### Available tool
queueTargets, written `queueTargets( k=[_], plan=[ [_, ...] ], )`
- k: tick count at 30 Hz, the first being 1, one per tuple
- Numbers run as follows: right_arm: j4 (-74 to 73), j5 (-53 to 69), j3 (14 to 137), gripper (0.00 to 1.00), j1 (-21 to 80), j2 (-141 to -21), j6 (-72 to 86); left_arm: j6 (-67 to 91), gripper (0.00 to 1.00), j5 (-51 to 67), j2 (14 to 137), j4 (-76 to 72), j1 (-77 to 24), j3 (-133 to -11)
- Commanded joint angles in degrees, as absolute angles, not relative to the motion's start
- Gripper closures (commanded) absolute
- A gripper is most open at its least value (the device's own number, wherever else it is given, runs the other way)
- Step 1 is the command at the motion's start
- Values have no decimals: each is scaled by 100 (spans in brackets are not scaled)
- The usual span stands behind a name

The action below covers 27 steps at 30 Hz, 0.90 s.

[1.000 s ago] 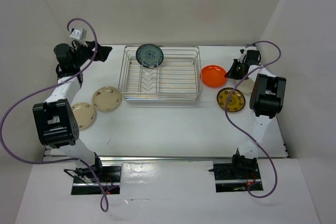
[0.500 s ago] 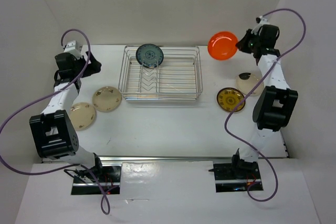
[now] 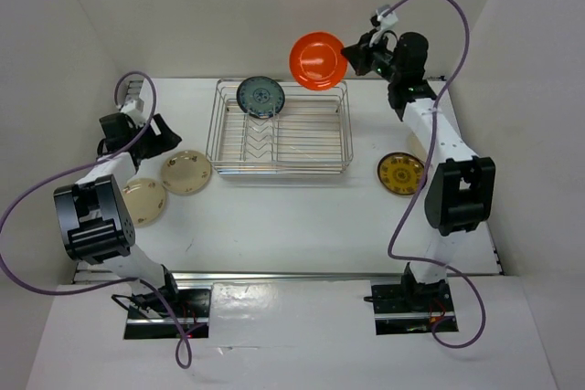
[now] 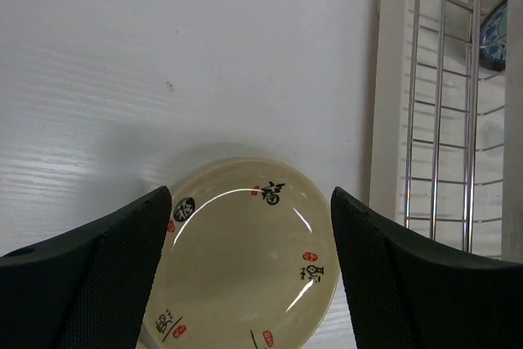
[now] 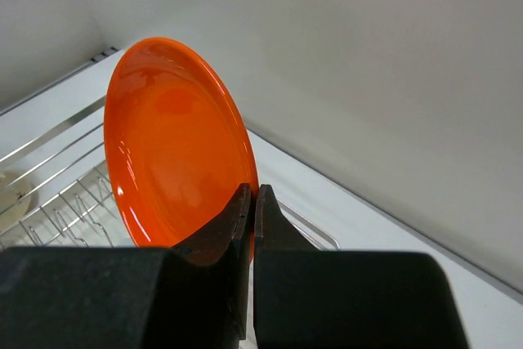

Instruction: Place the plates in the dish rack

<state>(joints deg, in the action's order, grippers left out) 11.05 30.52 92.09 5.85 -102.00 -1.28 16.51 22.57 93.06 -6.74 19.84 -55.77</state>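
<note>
while aloft, orange plate point(image 5: 176, 145) between jaws

We count six plates in all. One orange plate point(image 5: 176, 149) is pinched at its rim in the right gripper point(image 5: 252, 202). One teal patterned plate point(image 3: 260, 97) stands below and to the left of that gripper, and one yellow-gold plate point(image 3: 402, 174) lies well beneath it. Three are cream: a first cream plate point(image 3: 186, 172) under the left gripper point(image 4: 251, 198) and a second cream plate point(image 3: 143, 201) just beside, and a third partly hidden behind the right arm. We count one dish rack point(image 3: 279, 169) and two grippers.
</note>
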Motion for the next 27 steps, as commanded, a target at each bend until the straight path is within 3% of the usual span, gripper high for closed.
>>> queueTargets(
  k=[1,8,27],
  plan=[
    [2276,3181,9219,100,755,-10431,-368,1389,15,2654,9404,-967,2013,-5528],
    [2197,2936,10229,100,1573,-11398,-1239,1248,17,2496,9519,-659,2013,-5651],
    [3525,1863,10345,100,2259,-12453,-1819,1072,17,2171,9580,-782,2013,-5634]
  ],
)
